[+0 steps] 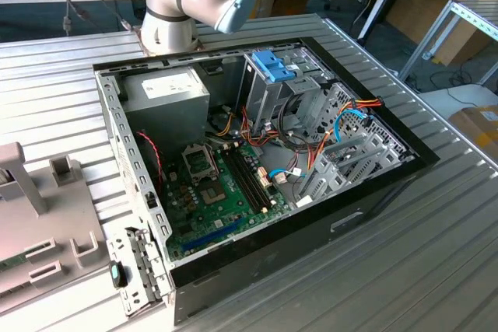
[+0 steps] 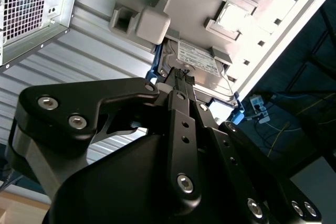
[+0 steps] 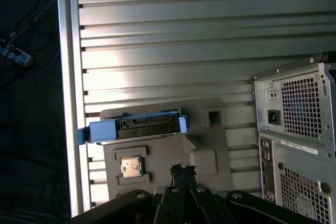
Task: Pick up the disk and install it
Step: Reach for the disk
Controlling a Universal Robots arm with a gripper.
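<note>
my gripper looks matt black, with bright steel screw heads. just ahead of it the disk has a glossy blue plastic frame and a dull metal face with a white paper label. the holder under it is smooth matt grey plastic. the table beneath is ribbed metal with a satin sheen.

Lit evenly and softly in the exterior view, without hard shadows. Glared pale on the desk beyond the fingers in the first wrist view; sank to near-black past its edge.
</note>
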